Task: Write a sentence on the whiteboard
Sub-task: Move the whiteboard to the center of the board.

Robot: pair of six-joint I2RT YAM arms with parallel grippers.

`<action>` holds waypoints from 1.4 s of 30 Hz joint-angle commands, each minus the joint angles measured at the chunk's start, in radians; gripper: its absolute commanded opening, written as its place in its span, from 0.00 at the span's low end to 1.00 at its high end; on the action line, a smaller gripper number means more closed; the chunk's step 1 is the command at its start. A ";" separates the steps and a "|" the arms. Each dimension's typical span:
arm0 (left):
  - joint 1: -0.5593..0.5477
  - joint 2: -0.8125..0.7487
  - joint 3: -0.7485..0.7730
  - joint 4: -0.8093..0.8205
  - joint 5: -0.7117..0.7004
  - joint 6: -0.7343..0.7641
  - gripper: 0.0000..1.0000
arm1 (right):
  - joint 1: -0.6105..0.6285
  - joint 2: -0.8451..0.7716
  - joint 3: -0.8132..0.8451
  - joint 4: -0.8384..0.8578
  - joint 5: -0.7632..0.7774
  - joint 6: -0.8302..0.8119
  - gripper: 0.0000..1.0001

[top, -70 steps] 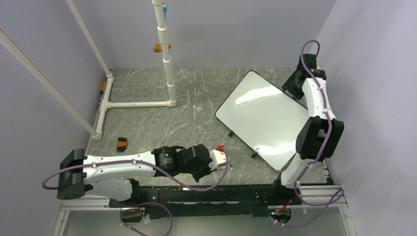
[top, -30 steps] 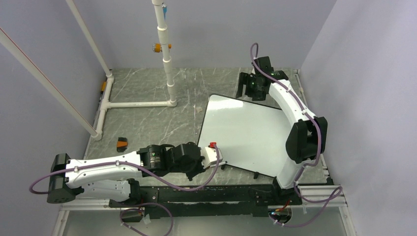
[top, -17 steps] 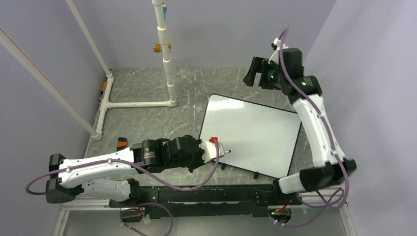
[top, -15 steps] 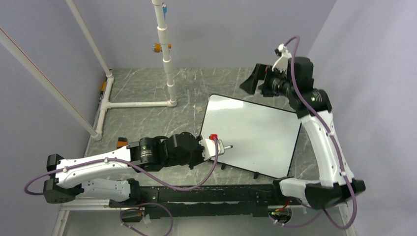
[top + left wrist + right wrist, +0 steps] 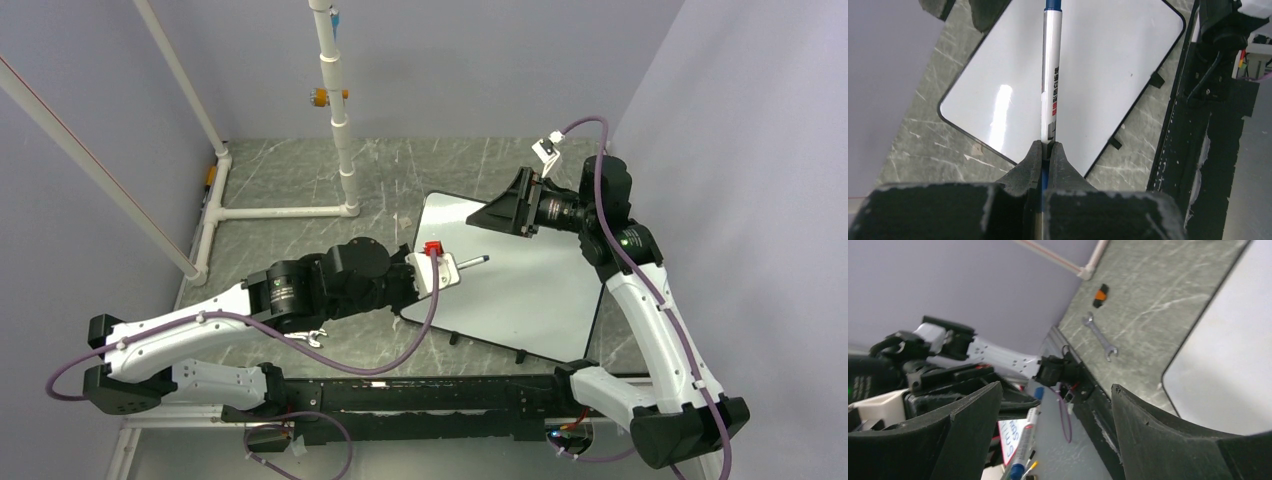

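The whiteboard (image 5: 530,275) lies flat at the right of the table, blank; no blue handwriting shows on it. My left gripper (image 5: 447,270) is shut on a silver marker (image 5: 468,264) with a blue tip. It holds the marker in the air over the board's left part. In the left wrist view the marker (image 5: 1052,95) runs straight out from the gripper (image 5: 1048,147) above the board (image 5: 1108,65). My right gripper (image 5: 492,214) is open and empty, raised over the board's far left corner, facing the marker. In the right wrist view the marker (image 5: 1024,440) shows between the fingers (image 5: 968,415).
A white pipe frame (image 5: 345,150) stands at the back left. A small wrench (image 5: 1100,336) and an orange-and-black piece (image 5: 1101,294) lie on the grey marbled table left of the board. The black base rail (image 5: 1213,125) runs along the near edge.
The right gripper turned and slid the board leftward, let go and rose, then swung round to face left. The left arm lifted the marker up and farther over the board.
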 commanded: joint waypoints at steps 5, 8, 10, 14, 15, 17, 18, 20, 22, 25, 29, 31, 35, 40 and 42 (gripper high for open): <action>0.021 0.088 0.157 0.007 -0.002 0.108 0.00 | 0.025 -0.005 0.050 0.026 -0.160 0.041 0.79; 0.028 0.112 0.195 -0.020 0.000 0.132 0.00 | 0.027 -0.011 0.069 -0.016 -0.170 0.012 0.78; 0.031 0.122 0.215 -0.036 0.004 0.144 0.00 | 0.029 -0.011 0.081 -0.050 -0.161 -0.011 0.78; 0.032 0.142 0.245 -0.062 0.009 0.164 0.00 | 0.044 0.006 0.093 -0.117 -0.132 -0.052 0.72; 0.033 0.147 0.249 -0.066 0.005 0.168 0.00 | 0.049 0.009 0.096 -0.122 -0.124 -0.056 0.70; 0.033 0.160 0.264 -0.075 -0.004 0.174 0.00 | 0.067 0.016 0.106 -0.139 -0.106 -0.067 0.67; 0.033 0.167 0.272 -0.080 -0.006 0.176 0.00 | 0.074 0.019 0.110 -0.144 -0.097 -0.072 0.67; 0.034 0.178 0.290 -0.084 -0.004 0.183 0.00 | 0.089 0.026 0.119 -0.159 -0.082 -0.082 0.64; 0.033 0.190 0.302 -0.090 -0.003 0.191 0.00 | 0.106 0.032 0.121 -0.166 -0.073 -0.086 0.59; 0.034 0.202 0.315 -0.098 -0.010 0.203 0.00 | 0.120 0.034 0.125 -0.172 -0.057 -0.087 0.54; 0.034 0.211 0.324 -0.103 -0.016 0.210 0.00 | 0.128 0.033 0.124 -0.173 -0.049 -0.085 0.47; 0.034 0.212 0.326 -0.103 -0.019 0.212 0.00 | 0.131 0.035 0.124 -0.173 -0.046 -0.084 0.42; 0.036 0.208 0.320 -0.097 -0.029 0.212 0.00 | 0.139 0.035 0.121 -0.175 -0.042 -0.085 0.35; 0.040 0.207 0.316 -0.089 -0.039 0.204 0.00 | 0.144 0.034 0.121 -0.184 -0.033 -0.090 0.16; 0.040 0.206 0.315 -0.087 -0.043 0.200 0.00 | 0.145 0.033 0.120 -0.186 -0.029 -0.091 0.02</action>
